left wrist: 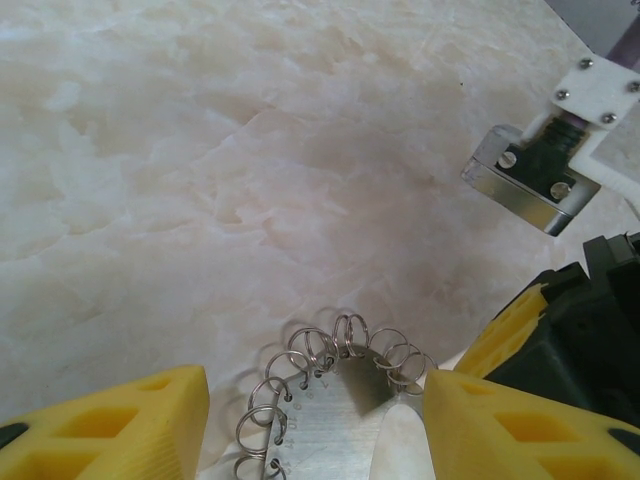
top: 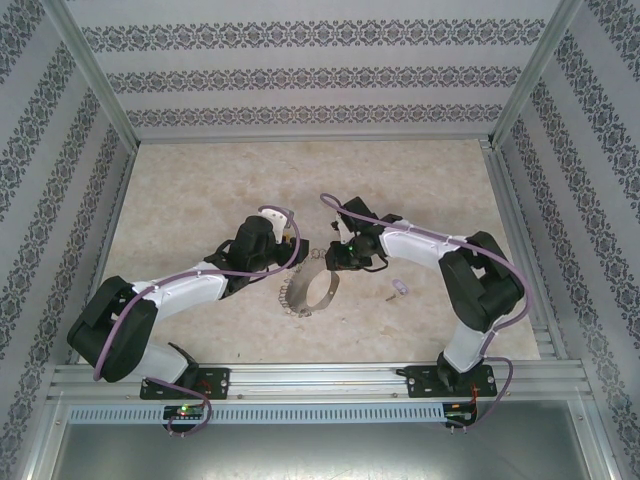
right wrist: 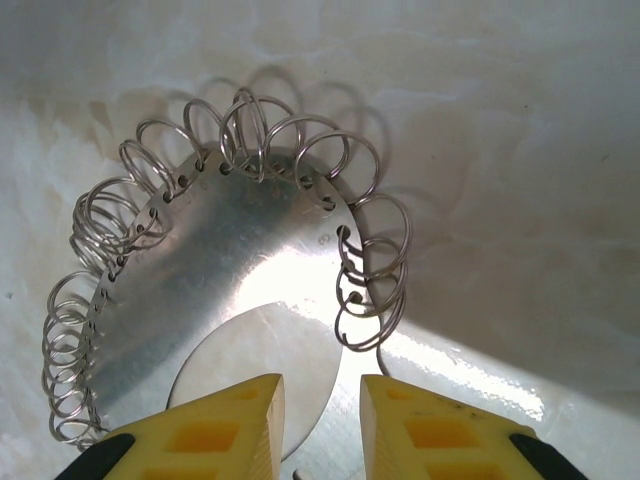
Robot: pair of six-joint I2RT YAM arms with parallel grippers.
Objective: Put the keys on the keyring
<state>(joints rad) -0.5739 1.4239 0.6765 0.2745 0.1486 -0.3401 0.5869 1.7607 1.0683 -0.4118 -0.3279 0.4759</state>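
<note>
- Nearest the lens in the left wrist view, the left gripper [left wrist: 316, 390] stands wide, its yellow fingers [left wrist: 130, 425] in the air short of the keyring [left wrist: 325, 425]. A gap shows on the ring's 9 o'clock side, so I judge this a hover, not a grip.
- The keyring is a flat grey metal crescent lying on the marble-look tabletop [left wrist: 250, 150]. In the right wrist view its outer rim is strung with small wire split rings [right wrist: 250, 130] from about 7 o'clock round to 4 o'clock.
- The right gripper [right wrist: 321, 390] is set narrow at the crescent's 6 o'clock, over its inner edge. Whether it already pinches the metal is unclear from this angle.
- The key [top: 398, 288], tiny and pale-headed, lies loose at the keyring's 3 o'clock in the top view, apart from it and untouched.
- To do this step well, in my judgement:
  - Bite the bare plate, clear of the wire loops, so none gets trapped or bent.
  - Secure the crescent with one gripper before sending the other for the key.
  - Leave a split ring on the 3 o'clock side free for threading.
  - Move gently, since thin metal may skate on the smooth top.
</note>
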